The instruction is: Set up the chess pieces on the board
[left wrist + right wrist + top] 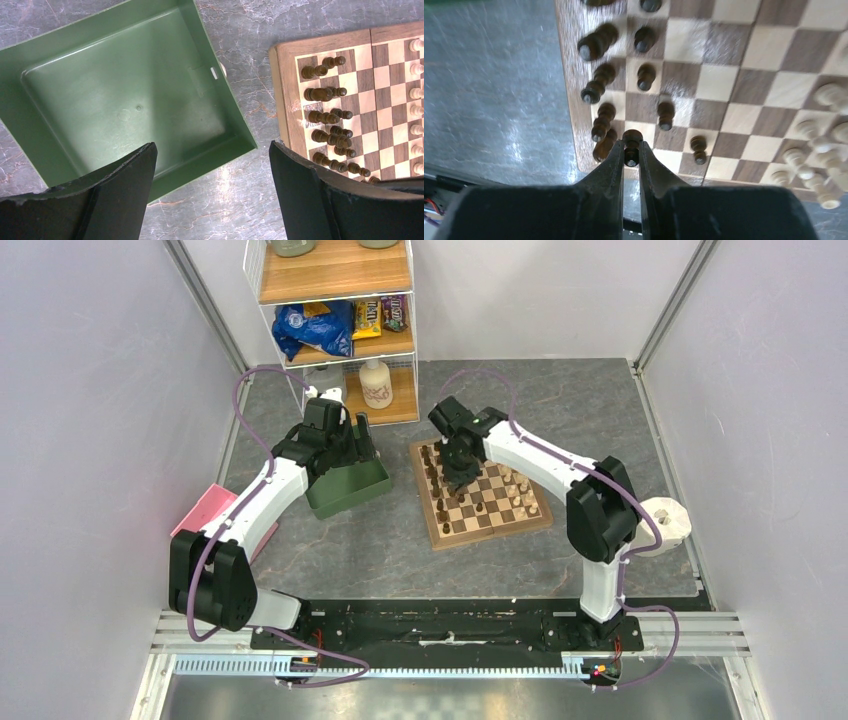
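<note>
Your right gripper (631, 150) is pinched shut on a dark piece (632, 136), low over the board (495, 530) at its edge row, just beside the other dark pieces (644, 77) (whether it touches the square, you cannot tell). The pale pieces (829, 95) stand along the opposite side. Your left gripper (212, 147) hangs wide open, holding nothing, above the green tray (125, 100) beside the board.

— What sits on the grey marbled table (380, 540)?
— The board (487, 512). Near its left, a green tray (345, 490); farther left, a flat pink thing (205, 510). To its right, a white round thing (668, 520). Behind it, a shelf unit (335, 335).
</note>
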`<state>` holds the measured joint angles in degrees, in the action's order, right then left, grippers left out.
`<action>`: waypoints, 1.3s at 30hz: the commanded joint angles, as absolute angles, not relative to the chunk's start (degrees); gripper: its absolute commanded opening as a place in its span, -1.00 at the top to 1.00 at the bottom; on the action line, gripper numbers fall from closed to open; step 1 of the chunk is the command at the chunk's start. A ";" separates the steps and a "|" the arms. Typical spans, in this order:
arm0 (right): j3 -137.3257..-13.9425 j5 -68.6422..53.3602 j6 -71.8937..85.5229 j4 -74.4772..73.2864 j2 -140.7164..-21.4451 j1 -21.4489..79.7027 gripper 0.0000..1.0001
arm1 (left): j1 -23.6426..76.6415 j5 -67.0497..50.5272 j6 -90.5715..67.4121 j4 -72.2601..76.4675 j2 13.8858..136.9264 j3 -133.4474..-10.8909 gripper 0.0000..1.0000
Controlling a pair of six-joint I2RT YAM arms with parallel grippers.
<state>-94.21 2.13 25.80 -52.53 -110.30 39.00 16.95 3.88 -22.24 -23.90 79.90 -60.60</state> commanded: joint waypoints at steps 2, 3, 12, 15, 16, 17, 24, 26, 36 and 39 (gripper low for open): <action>-90.93 2.62 28.64 -50.54 -110.06 41.21 0.75 | 16.70 2.55 -23.29 -22.06 78.50 -61.26 -0.79; -90.68 3.57 28.67 -50.42 -110.27 41.26 0.75 | 16.69 2.42 -23.29 -22.06 78.56 -61.35 -0.79; -90.48 4.46 29.09 -48.19 -113.63 41.25 0.74 | 16.70 2.37 -23.24 -22.02 78.67 -61.35 -0.80; -90.79 4.86 29.18 -47.91 -114.68 41.23 0.73 | 16.65 2.45 -23.23 -22.06 78.67 -61.26 -0.79; -90.92 4.92 29.15 -47.91 -114.83 41.22 0.73 | 16.67 2.45 -23.25 -22.06 78.73 -61.19 -0.79; -90.88 5.10 29.25 -47.76 -115.05 41.22 0.73 | 16.70 2.54 -23.25 -22.06 78.66 -61.25 -0.79; -90.70 5.20 29.15 -47.71 -115.59 41.22 0.67 | 16.70 2.46 -23.27 -22.06 79.26 -61.44 -0.79; -90.55 5.57 29.18 -47.65 -115.58 41.17 0.65 | 16.70 2.18 -23.23 -22.05 79.41 -61.52 -0.79; -90.53 6.55 29.25 -47.97 -115.62 41.14 0.65 | 16.69 2.11 -23.24 -21.97 79.59 -61.43 -0.79; -90.27 7.43 29.18 -48.06 -115.45 41.09 0.65 | 16.70 2.15 -23.27 -21.96 79.57 -61.52 -0.79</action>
<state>-90.39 4.73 28.80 -48.73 -115.00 41.30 16.95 2.76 -22.24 -23.83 79.90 -60.60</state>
